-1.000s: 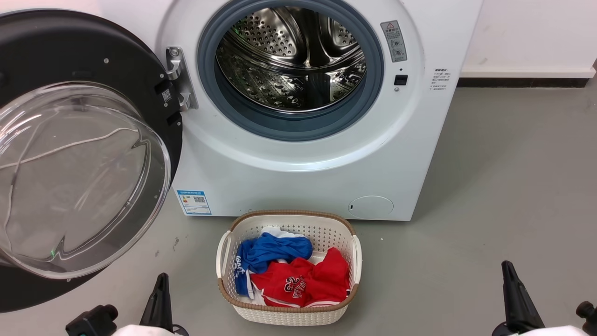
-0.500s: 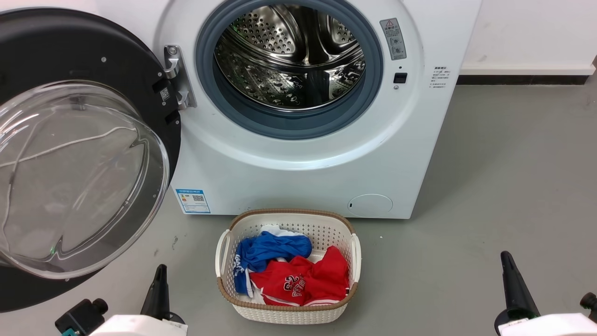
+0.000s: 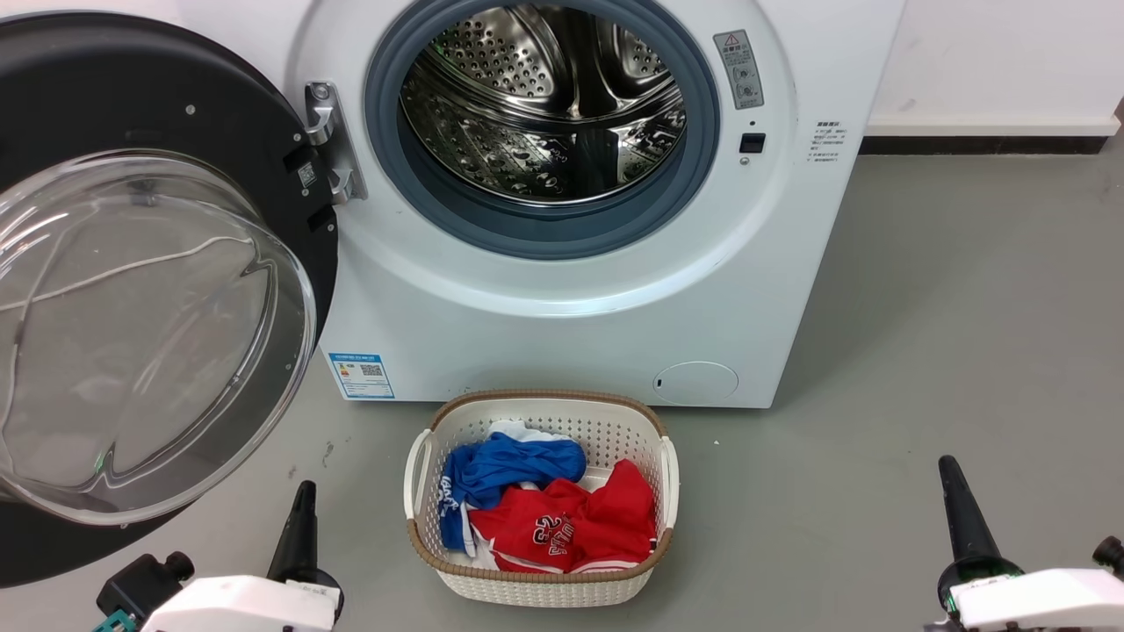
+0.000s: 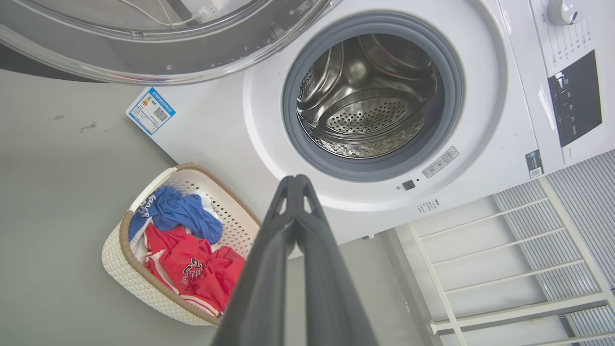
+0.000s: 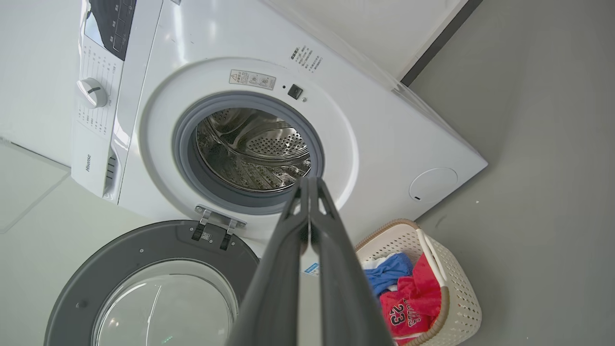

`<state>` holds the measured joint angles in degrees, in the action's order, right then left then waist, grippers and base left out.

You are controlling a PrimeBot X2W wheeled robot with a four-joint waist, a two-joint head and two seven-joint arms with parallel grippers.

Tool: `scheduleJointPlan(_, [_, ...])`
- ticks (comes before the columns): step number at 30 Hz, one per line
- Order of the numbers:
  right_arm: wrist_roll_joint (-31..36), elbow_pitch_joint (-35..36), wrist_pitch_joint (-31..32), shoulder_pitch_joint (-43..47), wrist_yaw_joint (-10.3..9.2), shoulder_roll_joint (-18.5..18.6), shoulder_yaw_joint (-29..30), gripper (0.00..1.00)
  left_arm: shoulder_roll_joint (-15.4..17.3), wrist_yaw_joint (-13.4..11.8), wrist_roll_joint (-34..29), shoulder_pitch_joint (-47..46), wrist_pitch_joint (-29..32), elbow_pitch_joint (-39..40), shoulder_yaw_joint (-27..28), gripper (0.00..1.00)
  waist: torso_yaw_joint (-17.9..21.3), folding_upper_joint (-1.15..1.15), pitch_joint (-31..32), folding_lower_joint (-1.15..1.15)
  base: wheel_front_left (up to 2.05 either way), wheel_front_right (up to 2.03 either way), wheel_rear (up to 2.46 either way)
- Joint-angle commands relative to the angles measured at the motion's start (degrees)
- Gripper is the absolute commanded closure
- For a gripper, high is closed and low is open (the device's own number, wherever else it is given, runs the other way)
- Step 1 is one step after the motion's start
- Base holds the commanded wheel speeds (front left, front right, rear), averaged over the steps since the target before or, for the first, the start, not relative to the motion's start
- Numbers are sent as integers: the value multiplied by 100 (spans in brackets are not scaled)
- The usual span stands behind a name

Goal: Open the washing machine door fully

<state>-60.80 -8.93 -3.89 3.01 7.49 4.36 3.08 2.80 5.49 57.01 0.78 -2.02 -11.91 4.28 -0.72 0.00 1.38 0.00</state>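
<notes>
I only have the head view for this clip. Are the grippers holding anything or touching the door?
Observer: The left wrist view shows the left gripper shut on nothing, fingers meeting at the tips.
Operator: And the right?
Observer: The right gripper is shut and empty too, clear of the washing machine door.
Operator: What's above the drum? My view crops it.
Observer: A white control dial beside a dark control panel.

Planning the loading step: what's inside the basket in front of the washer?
The basket holds a blue garment, a red jersey with black lettering and a bit of white cloth at the back. Anything beneath them is covered.
</notes>
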Motion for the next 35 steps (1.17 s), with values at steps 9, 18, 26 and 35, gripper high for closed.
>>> scheduleJointPlan(9, [-686,-62,168,-289,1,48,21,100,13,56,710,-252,180,-9,63,100,10,0,-23,0,0,0,0])
scheduleJointPlan(18, [-1194,-147,303,-413,1,45,41,100,13,82,1251,-345,311,-50,97,100,20,0,-43,0,0,0,0])
scheduleJointPlan(26, [-1616,-220,415,-528,1,40,58,100,13,109,1700,-424,425,-82,122,100,29,0,-62,0,0,0,0])
scheduleJointPlan(35, [-2153,-309,560,-662,1,29,84,100,13,143,2270,-525,560,-124,158,100,40,0,-88,0,0,0,0])
